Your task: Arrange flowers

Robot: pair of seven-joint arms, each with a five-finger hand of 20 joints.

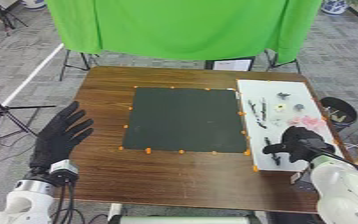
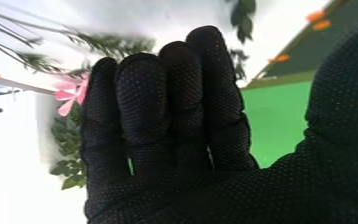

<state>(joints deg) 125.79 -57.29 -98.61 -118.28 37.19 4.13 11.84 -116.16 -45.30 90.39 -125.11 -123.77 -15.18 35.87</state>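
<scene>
In the head view my right hand [image 1: 298, 143] is over the near part of a white sheet [image 1: 257, 90] at the table's right side. Pink flowers [image 1: 309, 121] lie just beyond it, and dark stems [image 1: 259, 111] rest farther up the sheet beside a small pale bloom [image 1: 280, 107]. The right wrist view has my right hand [image 2: 171, 130] with straight fingers and nothing held; a pink flower [image 2: 67, 95] and green sprigs [image 2: 113, 44] appear behind the fingers. My left hand [image 1: 62, 135] is open at the table's left edge, away from the flowers.
A dark square mat [image 1: 186, 120] with orange markers around its border lies mid-table, left of the sheet. Beyond the table's far edge hangs a green cloth [image 1: 180, 30]. A black bin [image 1: 338, 111] stands on the floor to the right.
</scene>
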